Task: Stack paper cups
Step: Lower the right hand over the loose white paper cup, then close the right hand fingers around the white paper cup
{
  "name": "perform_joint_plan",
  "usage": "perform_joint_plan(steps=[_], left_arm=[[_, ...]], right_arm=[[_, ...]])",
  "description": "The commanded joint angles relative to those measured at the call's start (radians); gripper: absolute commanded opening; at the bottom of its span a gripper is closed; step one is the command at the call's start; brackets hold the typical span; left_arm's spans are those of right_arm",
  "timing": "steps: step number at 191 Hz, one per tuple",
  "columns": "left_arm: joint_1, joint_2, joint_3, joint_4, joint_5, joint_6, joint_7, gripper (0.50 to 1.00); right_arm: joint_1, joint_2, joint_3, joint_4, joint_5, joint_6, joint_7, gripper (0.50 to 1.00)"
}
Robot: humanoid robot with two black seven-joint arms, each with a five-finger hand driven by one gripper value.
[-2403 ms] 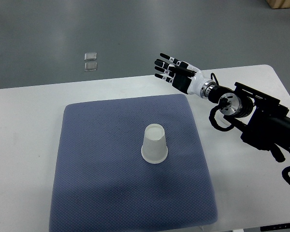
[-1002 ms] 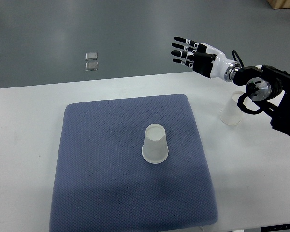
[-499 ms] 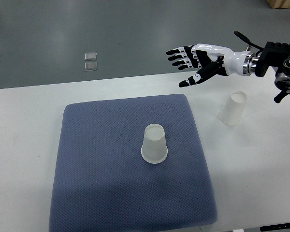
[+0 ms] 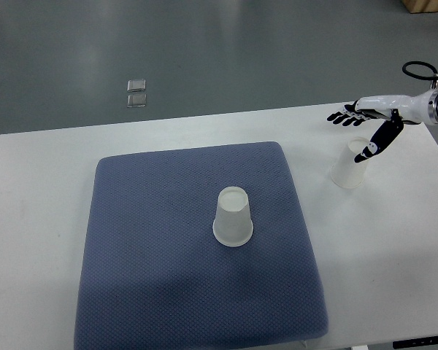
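A white paper cup [image 4: 233,217] stands upside down in the middle of the blue-grey mat [image 4: 153,240]. A second white paper cup [image 4: 350,165] stands upside down on the white table [image 4: 44,189], to the right of the mat. My right hand [image 4: 361,127] comes in from the right edge. It is open with fingers spread, just above and slightly right of the second cup, holding nothing. The left arm is out of view.
The table's far edge runs behind the mat, with grey floor beyond. Two small clear squares [image 4: 137,93] lie on the floor. The table's right edge is near the second cup.
My right arm has drawn back to the right. The hand moved from above the mat's far right corner to just over the second cup, which came into view as the arm cleared it.
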Motion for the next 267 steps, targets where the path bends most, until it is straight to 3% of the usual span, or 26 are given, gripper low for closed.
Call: perform_joint_plan(steps=[1,35,124,150,235,267], left_arm=[[0.0,0.0,-0.001,0.0,0.0,0.0,0.0,1.0],[0.0,0.0,0.001,0.0,0.0,0.0,0.0,1.0],[0.0,0.0,0.001,0.0,0.0,0.0,0.0,1.0],[0.0,0.0,0.001,0.0,0.0,0.0,0.0,1.0],[0.0,0.0,0.001,0.0,0.0,0.0,0.0,1.0],[0.0,0.0,-0.001,0.0,0.0,0.0,0.0,1.0]], right_arm=[[-0.004,0.011,-0.049,-0.037,-0.006,-0.071,-0.001,0.921],[-0.004,0.06,-0.16,-0.095,-0.005,-0.201,-0.001,0.921],[-0.032,0.144,-0.227,-0.181,-0.006,-0.31,-0.001,0.901],[-0.032,0.146,-0.252,-0.181,-0.006,-0.342,-0.001,0.84],[-0.029,0.146,-0.252,-0.181,-0.008,-0.334,0.0,0.66],[-0.02,0.137,-0.249,-0.179,-0.005,-0.331,0.002,0.656]])
